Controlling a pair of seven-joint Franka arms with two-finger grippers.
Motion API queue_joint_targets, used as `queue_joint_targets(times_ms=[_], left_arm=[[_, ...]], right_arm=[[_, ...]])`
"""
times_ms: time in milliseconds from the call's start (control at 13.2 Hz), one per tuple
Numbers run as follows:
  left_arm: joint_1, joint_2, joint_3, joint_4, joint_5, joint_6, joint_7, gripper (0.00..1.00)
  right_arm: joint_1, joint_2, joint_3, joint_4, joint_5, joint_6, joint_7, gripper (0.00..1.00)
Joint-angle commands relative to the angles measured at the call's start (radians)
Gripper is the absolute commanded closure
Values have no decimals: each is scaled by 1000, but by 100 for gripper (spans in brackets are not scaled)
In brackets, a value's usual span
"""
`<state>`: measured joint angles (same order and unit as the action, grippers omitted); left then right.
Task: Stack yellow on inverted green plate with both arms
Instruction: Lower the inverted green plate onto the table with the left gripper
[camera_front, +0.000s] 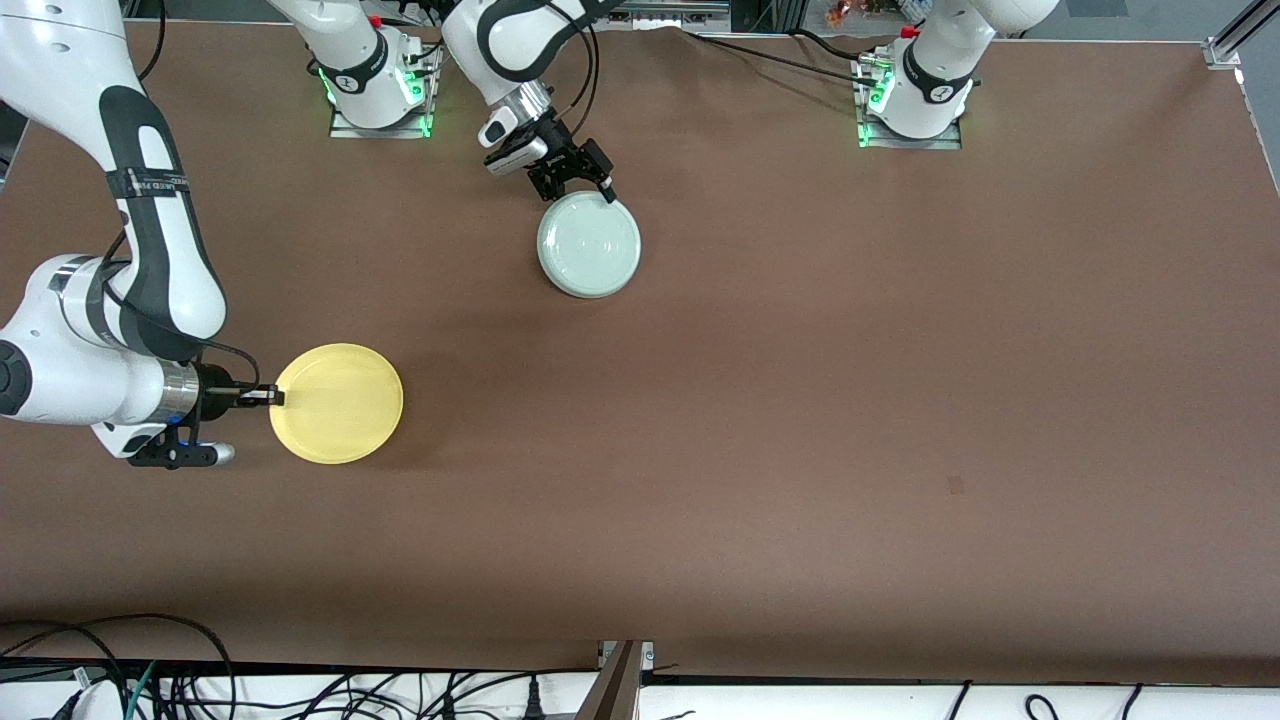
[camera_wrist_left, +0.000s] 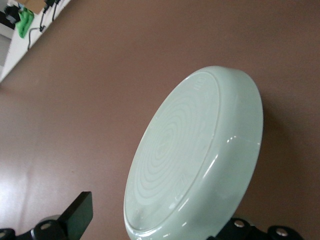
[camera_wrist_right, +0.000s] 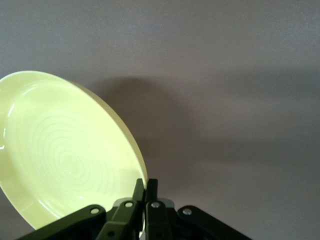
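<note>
1. Right gripper (camera_front: 272, 397) pinches the rim of the round pale-yellow plate (camera_front: 337, 403), apparently held well above the brown table (camera_front: 800, 400) at the right arm's end.
2. Left gripper (camera_front: 572, 190), spread wide, straddles the inverted mint-green plate (camera_front: 589, 245) near the bases, gripping nothing.
3. Advice: withdraw the left gripper, then carry the yellow plate level and centre it.

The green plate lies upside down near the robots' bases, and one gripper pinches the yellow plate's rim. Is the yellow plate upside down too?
No. The right wrist view shows the yellow plate right side up, hollow showing, right gripper pinching its rim.
</note>
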<state>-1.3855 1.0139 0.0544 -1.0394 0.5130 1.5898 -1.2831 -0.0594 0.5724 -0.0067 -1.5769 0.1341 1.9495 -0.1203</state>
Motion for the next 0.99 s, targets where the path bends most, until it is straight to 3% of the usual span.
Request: queue_joint_targets(times_ms=[0, 531, 910], left_arm=[[39, -23, -4, -10, -97, 85, -74, 0], [157, -63, -7, -27, -368, 340, -119, 0], [180, -63, -5, -60, -489, 522, -133, 0]], right_arm=[[-7, -14, 7, -2, 18, -20, -7, 100], [-5, -14, 7, -2, 16, -20, -2, 100], [-5, -11, 7, -2, 16, -20, -2, 100]])
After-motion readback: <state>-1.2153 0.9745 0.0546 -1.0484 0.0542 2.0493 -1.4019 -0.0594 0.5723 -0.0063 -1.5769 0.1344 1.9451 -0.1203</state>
